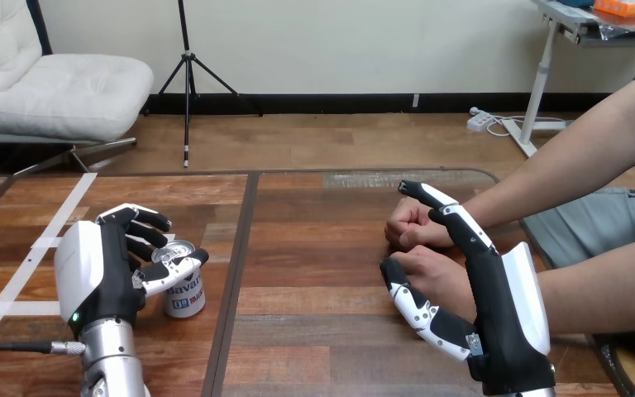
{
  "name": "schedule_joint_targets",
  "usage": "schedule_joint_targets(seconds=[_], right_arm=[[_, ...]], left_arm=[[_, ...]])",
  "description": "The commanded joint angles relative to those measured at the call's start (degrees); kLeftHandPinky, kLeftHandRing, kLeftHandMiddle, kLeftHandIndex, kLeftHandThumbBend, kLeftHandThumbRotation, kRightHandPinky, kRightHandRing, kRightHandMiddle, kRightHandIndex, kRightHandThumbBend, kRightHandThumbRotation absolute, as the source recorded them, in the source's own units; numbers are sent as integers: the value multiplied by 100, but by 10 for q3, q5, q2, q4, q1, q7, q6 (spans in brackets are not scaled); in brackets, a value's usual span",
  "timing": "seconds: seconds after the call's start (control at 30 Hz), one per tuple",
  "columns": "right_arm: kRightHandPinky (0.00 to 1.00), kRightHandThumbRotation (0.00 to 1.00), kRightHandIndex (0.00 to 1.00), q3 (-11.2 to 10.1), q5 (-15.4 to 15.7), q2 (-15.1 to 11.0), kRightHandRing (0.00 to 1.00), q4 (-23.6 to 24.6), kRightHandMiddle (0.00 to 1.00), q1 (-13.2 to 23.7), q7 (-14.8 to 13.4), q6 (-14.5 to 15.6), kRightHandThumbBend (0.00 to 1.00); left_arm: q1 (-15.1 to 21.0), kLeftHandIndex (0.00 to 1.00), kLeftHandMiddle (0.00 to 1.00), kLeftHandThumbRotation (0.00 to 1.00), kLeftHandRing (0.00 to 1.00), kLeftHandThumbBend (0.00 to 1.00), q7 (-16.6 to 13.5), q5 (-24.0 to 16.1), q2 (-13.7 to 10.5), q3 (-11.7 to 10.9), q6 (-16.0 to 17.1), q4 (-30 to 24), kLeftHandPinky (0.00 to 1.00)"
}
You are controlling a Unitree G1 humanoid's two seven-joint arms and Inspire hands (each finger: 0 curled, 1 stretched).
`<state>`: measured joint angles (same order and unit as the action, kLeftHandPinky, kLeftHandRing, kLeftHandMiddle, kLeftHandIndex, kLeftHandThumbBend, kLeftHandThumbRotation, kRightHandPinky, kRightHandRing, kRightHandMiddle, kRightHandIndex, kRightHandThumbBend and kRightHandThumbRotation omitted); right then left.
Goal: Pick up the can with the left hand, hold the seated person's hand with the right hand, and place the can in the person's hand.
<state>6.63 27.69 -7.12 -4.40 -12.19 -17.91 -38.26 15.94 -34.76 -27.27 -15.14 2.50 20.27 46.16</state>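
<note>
So the can (185,291) stands upright on the wooden counter (314,273), near the left side. The left hand (103,269) has it wrapped: fingers curl around the far side of the rim and the thumb presses across the near side just under the top. The can's base looks to be sitting on the counter.

Over on the right, the person has both fists on the counter, close together. The right hand (496,318) is spread with its fingers pretty much straight, reaching far-left over the person's nearer hand (434,273), while the thumb sticks out along that fist's near side. The fist sits in that gap, but I can't tell if it's really being gripped. The person's farther hand (408,223) lies just beside the robot's fingertips.
</note>
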Motion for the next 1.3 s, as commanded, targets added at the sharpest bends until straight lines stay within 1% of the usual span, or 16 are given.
schedule_joint_targets(seconds=[0.0, 0.37, 0.6, 0.77, 0.97, 1.27], right_arm=[[83, 8, 81, -6, 1, -3, 86, 23, 84, 31, -2, -4, 38], [84, 9, 82, -6, -3, -4, 87, 27, 85, 28, 4, -4, 38], [84, 9, 81, -8, 1, -5, 87, 24, 85, 30, -1, -9, 39], [84, 9, 81, -8, 5, -6, 86, 22, 85, 32, -5, -12, 39], [83, 8, 81, -8, 2, -5, 86, 21, 85, 32, -3, -14, 40], [82, 8, 82, -7, 2, -5, 85, 23, 84, 32, -1, -12, 40]], left_arm=[[36, 48, 47, 0, 41, 77, -7, -5, -7, 12, 14, 0, 37], [31, 48, 47, 0, 42, 77, -16, -6, -6, 14, 18, -6, 38], [29, 48, 47, 0, 42, 77, -21, -4, -6, 16, 22, -7, 38], [30, 48, 47, 0, 42, 76, -22, -5, -7, 17, 24, -7, 38], [29, 49, 47, 0, 42, 76, -16, -3, -6, 16, 19, -10, 38], [29, 49, 47, 0, 42, 77, -19, -8, -9, 19, 22, -9, 38]])
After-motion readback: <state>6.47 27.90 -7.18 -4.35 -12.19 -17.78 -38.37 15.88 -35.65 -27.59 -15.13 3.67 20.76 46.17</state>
